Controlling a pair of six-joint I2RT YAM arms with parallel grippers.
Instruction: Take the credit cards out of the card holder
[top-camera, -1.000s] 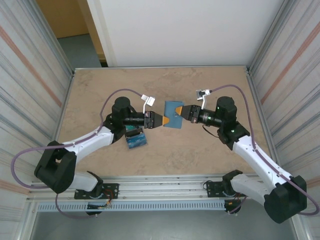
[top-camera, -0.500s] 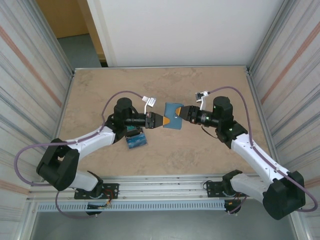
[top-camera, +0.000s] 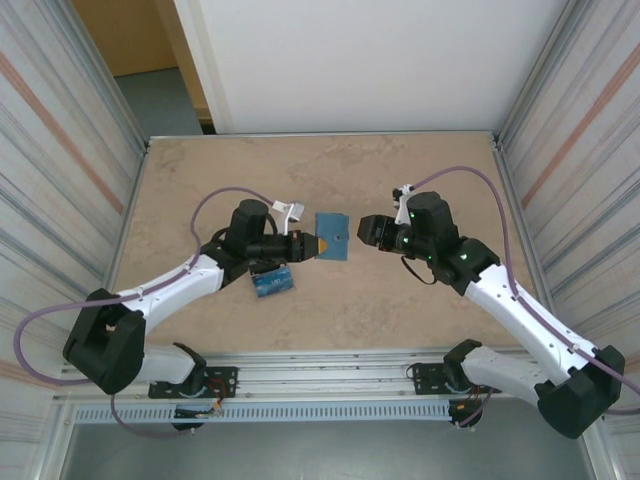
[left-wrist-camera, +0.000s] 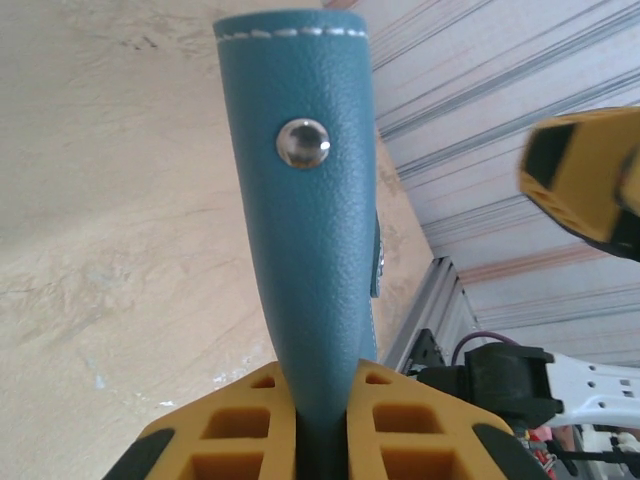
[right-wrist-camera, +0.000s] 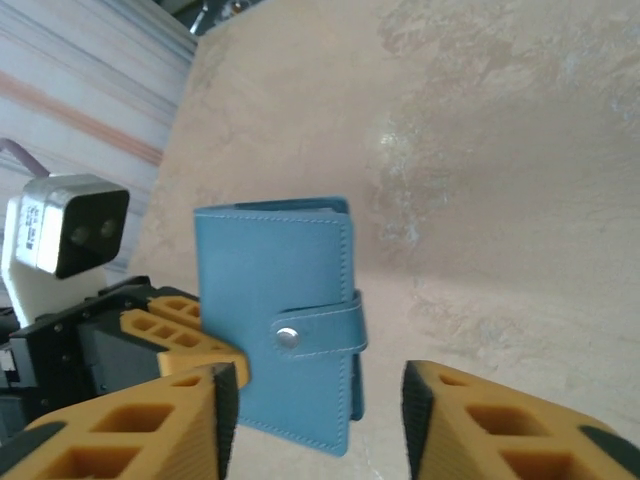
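Card holder (top-camera: 331, 237) edge in left pincer (top-camera: 312, 245), rest free.

Steel-blue, grained card holder (left-wrist-camera: 310, 260) with pale stitching (left-wrist-camera: 290, 35) and a silver snap (left-wrist-camera: 303, 142); the table (top-camera: 400, 300) is beige with marbled mottling.

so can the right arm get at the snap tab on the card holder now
Probably yes: the snap tab faces the open right end effector with nothing between, and the left end effector grips the card holder by its edge.
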